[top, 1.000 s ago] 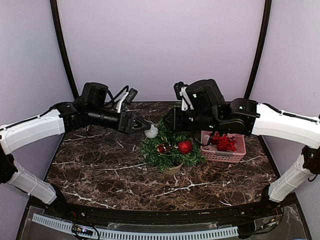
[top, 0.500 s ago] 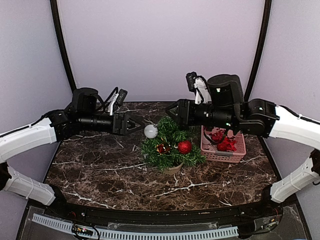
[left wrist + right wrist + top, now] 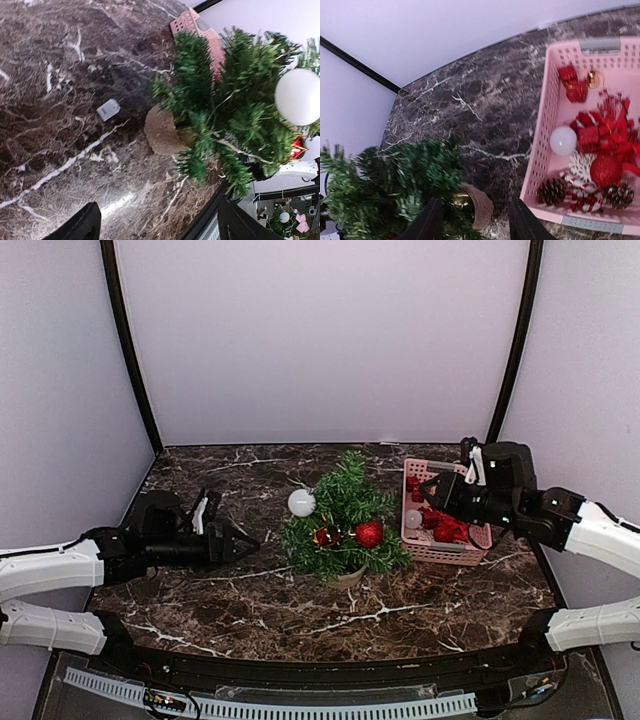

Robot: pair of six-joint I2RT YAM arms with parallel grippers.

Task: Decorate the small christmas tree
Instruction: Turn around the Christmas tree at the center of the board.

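The left gripper [image 3: 248,540] sits low over the marble table [image 3: 200,600], jaws spread wide and empty. It aims rightward at the small christmas tree [image 3: 345,510], which stands near but apart from it at mid-table, upright on its tan base, long axis vertical, tip up. On the tree's other side, the right gripper [image 3: 428,492] hovers above the pink basket [image 3: 445,557], jaws partly apart, holding nothing.
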